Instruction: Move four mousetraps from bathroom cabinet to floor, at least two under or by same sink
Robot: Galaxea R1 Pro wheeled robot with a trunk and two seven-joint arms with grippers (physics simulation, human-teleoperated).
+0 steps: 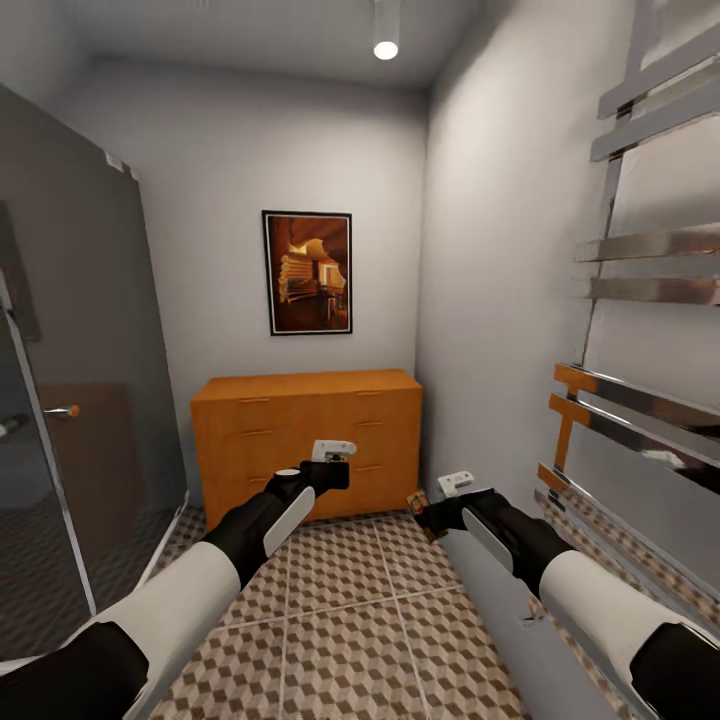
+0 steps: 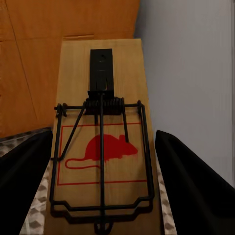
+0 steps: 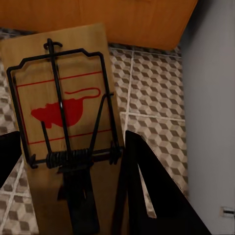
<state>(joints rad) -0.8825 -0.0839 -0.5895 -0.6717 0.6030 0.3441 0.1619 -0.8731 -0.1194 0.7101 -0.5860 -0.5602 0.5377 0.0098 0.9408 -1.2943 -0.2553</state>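
Both arms out over the cube-patterned brown, beige and white tiled bathroom floor (image 1: pixel 350 620), facing the wide low orange-brown wooden cabinet (image 1: pixel 305 440) at the back wall.

Left gripper (image 2: pixel 105 191): black fingers either side of a flat brown wooden mousetrap with black wire spring and red mouse print (image 2: pixel 100 142), closed onto its edges. Trap is held up, cabinet front behind it.

Right gripper (image 3: pixel 68 191): likewise clamped on a second wooden mousetrap with the same red mouse print (image 3: pixel 61 117), held above the floor tiles near the grey right-hand wall (image 1: pixel 500 250).

In head view the right-hand trap is a small brown bit at the fingertips.
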